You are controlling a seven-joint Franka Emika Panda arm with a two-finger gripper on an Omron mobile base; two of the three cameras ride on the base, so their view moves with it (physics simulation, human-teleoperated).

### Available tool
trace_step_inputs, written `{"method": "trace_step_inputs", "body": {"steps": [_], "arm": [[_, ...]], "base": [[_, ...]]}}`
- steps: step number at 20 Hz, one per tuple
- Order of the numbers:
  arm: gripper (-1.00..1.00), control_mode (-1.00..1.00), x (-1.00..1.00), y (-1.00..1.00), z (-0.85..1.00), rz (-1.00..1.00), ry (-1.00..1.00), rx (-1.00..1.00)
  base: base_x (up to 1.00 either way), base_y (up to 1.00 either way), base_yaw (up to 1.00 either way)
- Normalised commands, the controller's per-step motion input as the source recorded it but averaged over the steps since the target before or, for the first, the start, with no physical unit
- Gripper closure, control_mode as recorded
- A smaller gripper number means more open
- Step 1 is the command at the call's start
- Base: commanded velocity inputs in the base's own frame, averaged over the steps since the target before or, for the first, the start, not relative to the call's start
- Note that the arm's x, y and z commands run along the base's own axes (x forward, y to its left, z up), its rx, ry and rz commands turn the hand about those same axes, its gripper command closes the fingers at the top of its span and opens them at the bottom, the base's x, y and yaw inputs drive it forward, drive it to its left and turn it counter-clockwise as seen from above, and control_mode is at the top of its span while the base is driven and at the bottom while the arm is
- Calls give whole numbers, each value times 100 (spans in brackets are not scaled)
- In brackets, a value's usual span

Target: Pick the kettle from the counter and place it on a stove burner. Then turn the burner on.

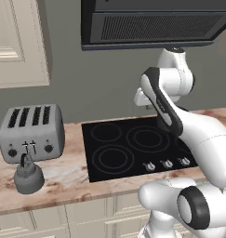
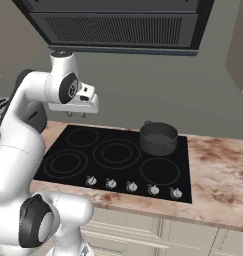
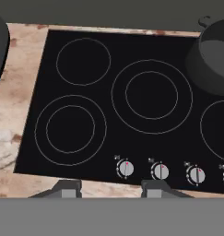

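A flat grey-green wall [image 1: 105, 88] runs behind everything, evenly lit. A dark range hood [image 1: 151, 23] with a slotted grille hangs from it. To the left, a cream upper cabinet [image 1: 16, 42] with a panelled door is mounted on the wall, and cream cabinet fronts [image 1: 86, 216] line the base below.

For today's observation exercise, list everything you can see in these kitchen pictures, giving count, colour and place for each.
kettle: one, grey, on the counter in front of the toaster
toaster: one, silver, left of the cooktop
cooktop: one, black glass, set into the counter
pot: one, dark grey, rear right burner
knobs: five, silver, along the cooktop's front edge
counter: one, beige-pink marbled
range hood: one, dark, above the cooktop
gripper: one, white, jaws apart, above the cooktop, holding nothing
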Motion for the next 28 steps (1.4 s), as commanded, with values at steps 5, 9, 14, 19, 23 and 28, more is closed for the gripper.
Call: {"method": "trace_step_inputs", "body": {"steps": [5, 9, 14, 19, 23, 28], "arm": [[-100, -100, -16, 2, 0, 0, -3, 2], [-100, -100, -46, 11, 0, 0, -10, 0], [-100, -100, -37, 30, 0, 0, -8, 0], [-100, -100, -25, 39, 0, 0, -2, 0], [-100, -100, -20, 54, 0, 0, 0, 6], [-100, -100, -16, 60, 0, 0, 0, 15]], "base": [[0, 0, 0], [0, 0, 0], [0, 0, 0], [0, 0, 0], [0, 0, 0], [0, 0, 0]]}}
